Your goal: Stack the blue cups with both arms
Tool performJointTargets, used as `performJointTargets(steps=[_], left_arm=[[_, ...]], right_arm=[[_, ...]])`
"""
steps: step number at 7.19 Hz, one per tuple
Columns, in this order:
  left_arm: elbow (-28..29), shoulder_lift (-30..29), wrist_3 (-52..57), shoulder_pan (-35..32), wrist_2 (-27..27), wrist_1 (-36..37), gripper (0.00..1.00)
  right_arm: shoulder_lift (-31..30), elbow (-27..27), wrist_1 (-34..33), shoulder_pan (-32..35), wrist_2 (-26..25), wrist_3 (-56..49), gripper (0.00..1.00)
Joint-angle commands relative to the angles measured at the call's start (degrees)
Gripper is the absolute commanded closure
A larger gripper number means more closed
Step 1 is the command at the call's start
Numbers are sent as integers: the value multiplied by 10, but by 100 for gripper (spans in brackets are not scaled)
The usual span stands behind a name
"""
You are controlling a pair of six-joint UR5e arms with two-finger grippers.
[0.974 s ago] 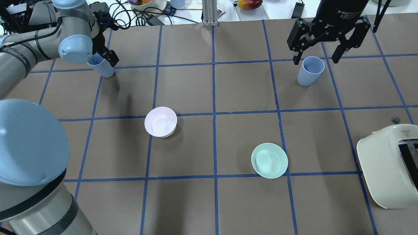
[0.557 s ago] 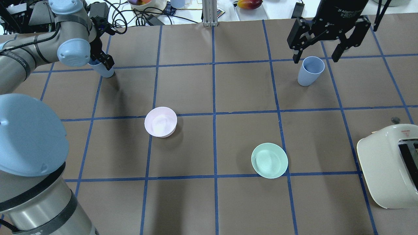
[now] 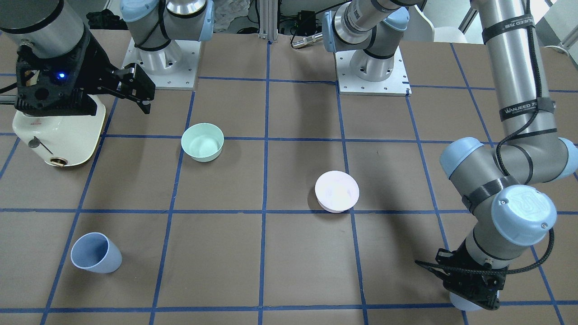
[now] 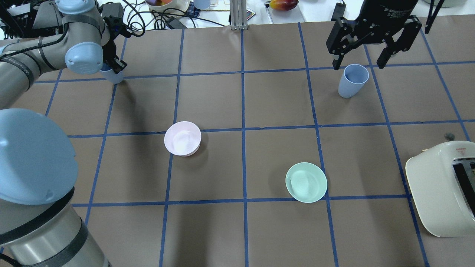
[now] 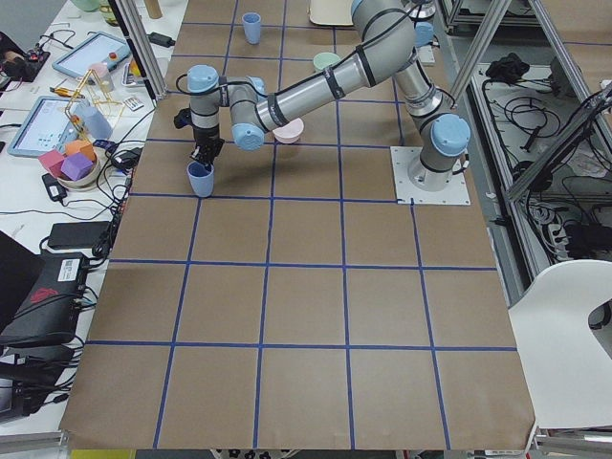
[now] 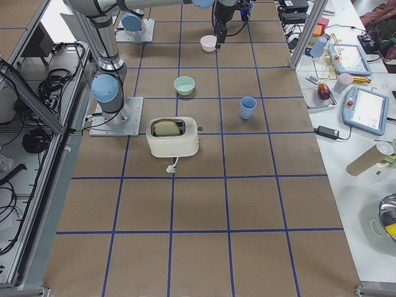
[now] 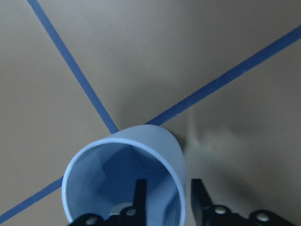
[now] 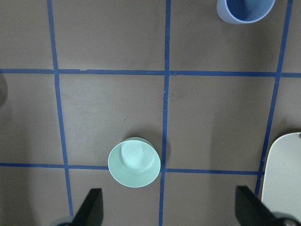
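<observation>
One blue cup (image 4: pixel 111 76) is at the far left of the table, and my left gripper (image 4: pixel 115 66) is shut on its rim. In the left wrist view one finger (image 7: pixel 139 197) is inside the cup (image 7: pixel 124 188) and the other is outside its wall. Seen from the left end of the table, this cup (image 5: pixel 200 179) hangs upright just at the table under the gripper. The second blue cup (image 4: pixel 352 79) stands upright at the far right. My right gripper (image 4: pixel 358 66) is open and empty, hovering well above and just behind it. This cup also shows at the top edge of the right wrist view (image 8: pixel 245 10).
A pale pink bowl (image 4: pixel 182 138) sits left of centre and a mint-green bowl (image 4: pixel 306 182) right of centre. A cream toaster (image 4: pixel 443 189) stands at the near right edge. Cables and boxes lie beyond the table's far edge.
My left gripper has moved a little left and towards the far edge, taking its cup along, and the cup now sits less tilted. My right gripper has hardly moved and stays open.
</observation>
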Motion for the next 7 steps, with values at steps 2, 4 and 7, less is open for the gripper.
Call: performJointTargets(steps=[2, 4, 7], left_arm=[[-7, 62, -157, -86, -5, -78, 100], [-10, 70, -443, -172, -41, -111, 100], [-12, 53, -556, -288, -71, -117, 100]], right_arm=[[1, 1, 0, -3, 0, -1, 0], [1, 0, 0, -4, -4, -1, 0], [0, 0, 5, -6, -10, 2, 0]])
